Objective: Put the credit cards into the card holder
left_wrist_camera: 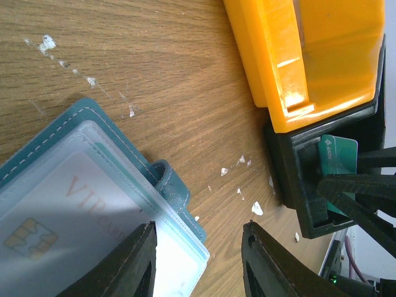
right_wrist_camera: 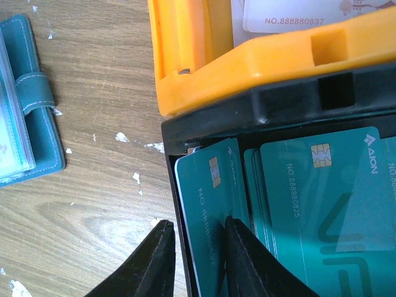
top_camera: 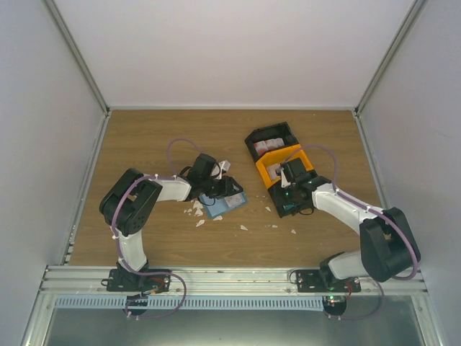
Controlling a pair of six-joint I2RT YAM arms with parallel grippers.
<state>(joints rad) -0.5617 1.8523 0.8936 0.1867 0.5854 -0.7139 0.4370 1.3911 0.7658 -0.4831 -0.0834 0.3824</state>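
Observation:
The card holder (top_camera: 225,205) lies open on the wood, a teal wallet (left_wrist_camera: 93,124) with clear sleeves and a "VIP" card (left_wrist_camera: 74,204) inside. My left gripper (left_wrist_camera: 199,228) hovers open over its corner, with one finger above the sleeve and the other above bare wood. Teal credit cards (right_wrist_camera: 322,204) with gold chips are stacked in a black bin (right_wrist_camera: 247,117). One credit card (right_wrist_camera: 210,185) leans against the bin's left wall. My right gripper (right_wrist_camera: 198,223) straddles that wall and card. Its jaws stand narrow but open: one finger is outside the bin and the other rests on the card's face.
An orange bin (right_wrist_camera: 247,55) holding white cards (right_wrist_camera: 291,15) butts against the black bin. Another black bin (top_camera: 270,140) with cards stands farther back. White scraps (top_camera: 196,210) litter the wood around the card holder. Grey walls enclose the table.

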